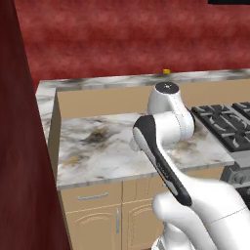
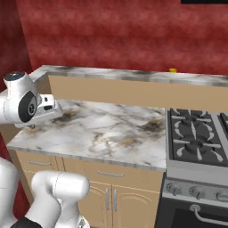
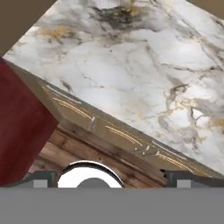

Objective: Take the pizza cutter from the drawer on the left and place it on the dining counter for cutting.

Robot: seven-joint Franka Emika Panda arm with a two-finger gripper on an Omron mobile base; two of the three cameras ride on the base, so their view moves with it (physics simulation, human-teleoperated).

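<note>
Marble worktop (image 1: 122,141) beside the stove (image 1: 227,124), yellow cup (image 1: 166,71) on the ledge behind, end effector (image 3: 107,177) fingers wide apart.

Kitchen: gas stove (image 2: 198,138), marble worktop (image 2: 107,127)

surface: marble worktop (image 1: 122,141) bare | raised ledge (image 2: 133,76) behind: small yellow object (image 2: 173,70)

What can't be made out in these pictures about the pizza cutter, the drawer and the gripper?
- Pizza cutter: inside the shut drawer, so its front hides it, left base view.
- Gripper: its tips are cut off by the bottom edge, hand view; they stand wide apart, open, holding nothing.
- Small yellow thing on the raised ledge: too small to identify, right base view.
- Stove: cut off by the right edge.
</note>
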